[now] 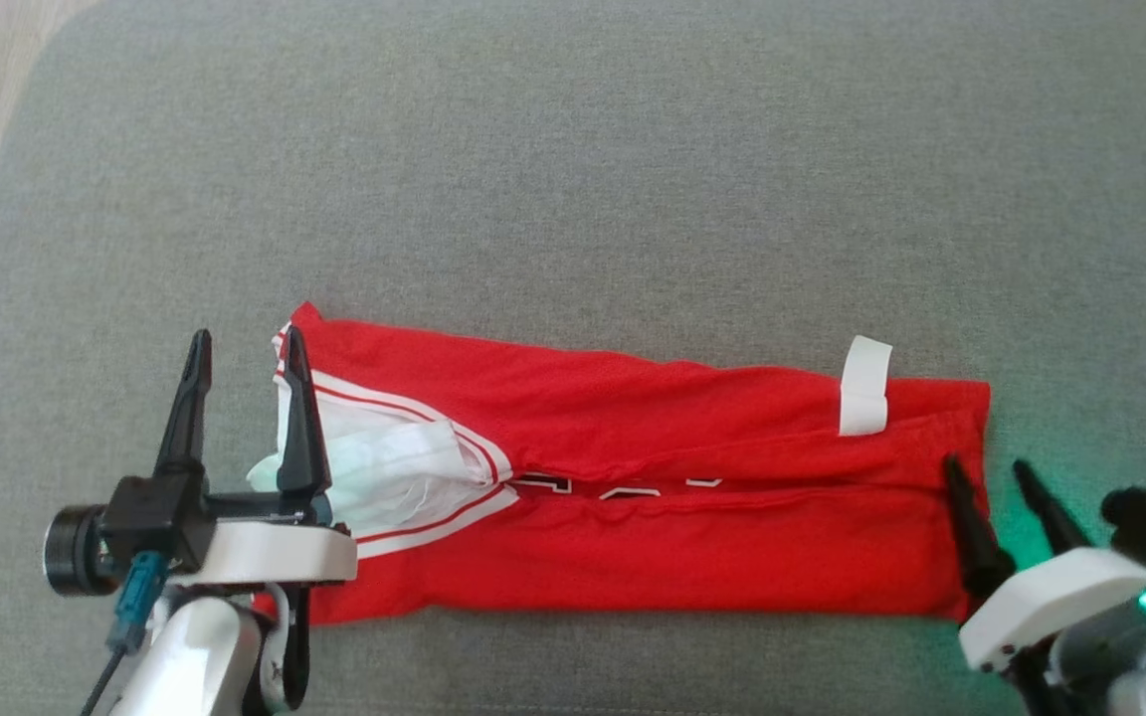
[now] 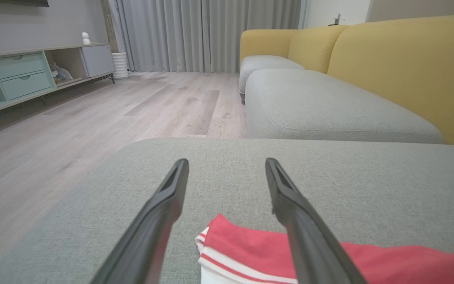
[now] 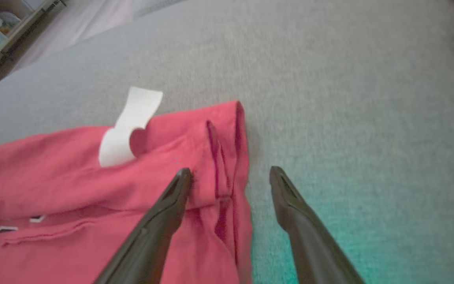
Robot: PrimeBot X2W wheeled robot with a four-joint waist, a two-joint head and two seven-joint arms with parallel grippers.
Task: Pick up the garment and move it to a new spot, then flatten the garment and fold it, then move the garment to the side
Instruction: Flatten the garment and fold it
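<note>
The red jersey (image 1: 633, 517) lies on the grey sofa cushion (image 1: 573, 179), folded lengthwise into a long band that runs from 9 o'clock to 3 o'clock across the lower half of the head view. Its neck end, with white-and-red trim and pale lining showing, is at the 9 o'clock end and the hem is at the 3 o'clock end. A white label (image 1: 864, 386) curls up from the far edge near the hem, at about 2 o'clock on the garment. Bits of black-and-white lettering peek out along the middle fold.

The left gripper (image 1: 245, 338) sits at 8 o'clock in the head view, its fingers spread and holding nothing. One finger crosses the neck trim and the other stands over bare cushion; whether either touches the cloth I cannot tell.

The right gripper (image 1: 986, 464) is at 4 o'clock, its fingers also spread and empty. They straddle the hem edge, one finger over red cloth, the other over cushion tinted by a green glow.

Past the cushion, the left wrist view shows a wooden floor (image 2: 93, 118) and a yellow sofa back (image 2: 408, 67).
</note>
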